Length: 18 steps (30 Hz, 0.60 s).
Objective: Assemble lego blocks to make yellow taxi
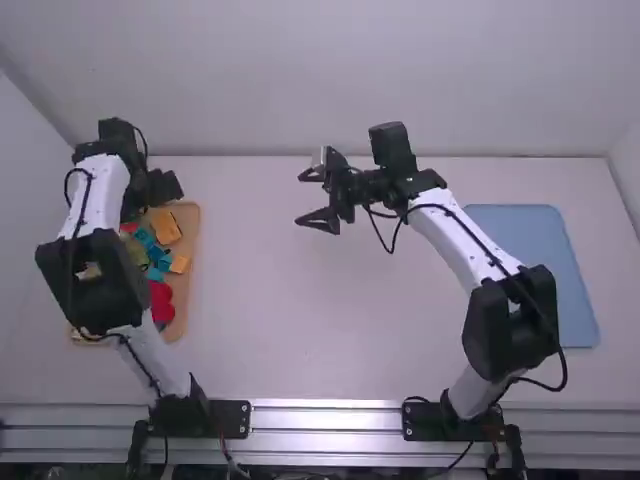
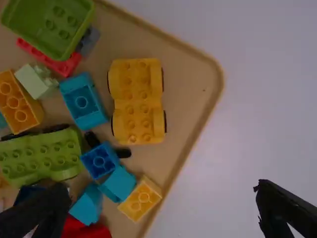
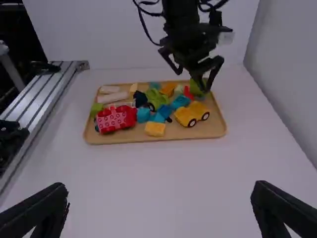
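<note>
My left gripper (image 1: 162, 188) is over the far end of the wooden tray (image 1: 194, 290); in the left wrist view this gripper (image 2: 159, 210) stands open above the loose blocks. There a yellow wheeled base (image 2: 137, 101) lies near the tray's corner, beside an upturned teal block (image 2: 83, 101). A yellow-orange brick (image 2: 140, 199) rests by the tray's edge, and an orange brick (image 2: 19, 101) lies among the others. My right gripper (image 1: 301, 199) is open over the middle of the table; in the right wrist view the same gripper (image 3: 161, 196) has nothing between its fingers.
Inside the tray are also a green wheeled base (image 2: 42, 154), a green bin-shaped piece (image 2: 49, 27), a red piece (image 3: 116, 119) and several blue blocks. A flat blue tray (image 1: 530, 270) lies on the right, beside the right arm.
</note>
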Each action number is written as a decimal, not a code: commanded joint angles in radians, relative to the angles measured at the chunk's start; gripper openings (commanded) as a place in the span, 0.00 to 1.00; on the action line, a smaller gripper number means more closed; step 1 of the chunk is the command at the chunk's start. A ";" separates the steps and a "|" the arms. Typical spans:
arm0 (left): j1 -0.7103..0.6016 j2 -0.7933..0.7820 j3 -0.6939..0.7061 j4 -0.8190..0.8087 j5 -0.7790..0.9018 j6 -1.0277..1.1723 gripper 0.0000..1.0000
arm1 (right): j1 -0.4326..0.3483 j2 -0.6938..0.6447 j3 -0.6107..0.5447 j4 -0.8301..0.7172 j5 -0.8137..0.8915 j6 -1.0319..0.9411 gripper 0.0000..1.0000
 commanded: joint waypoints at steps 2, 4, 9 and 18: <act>-0.002 0.066 0.017 0.010 0.000 0.041 0.99 | 0.004 -0.033 0.028 -0.020 -0.012 0.000 0.99; -0.005 0.103 0.017 0.012 0.001 0.045 1.00 | 0.003 -0.033 0.028 -0.033 -0.013 -0.003 0.99; -0.004 0.177 0.017 0.008 0.000 0.045 0.92 | 0.002 -0.033 0.028 -0.050 -0.006 -0.026 0.99; -0.006 0.216 -0.027 0.087 -0.006 0.045 0.77 | 0.002 -0.033 0.028 -0.088 -0.005 -0.108 0.99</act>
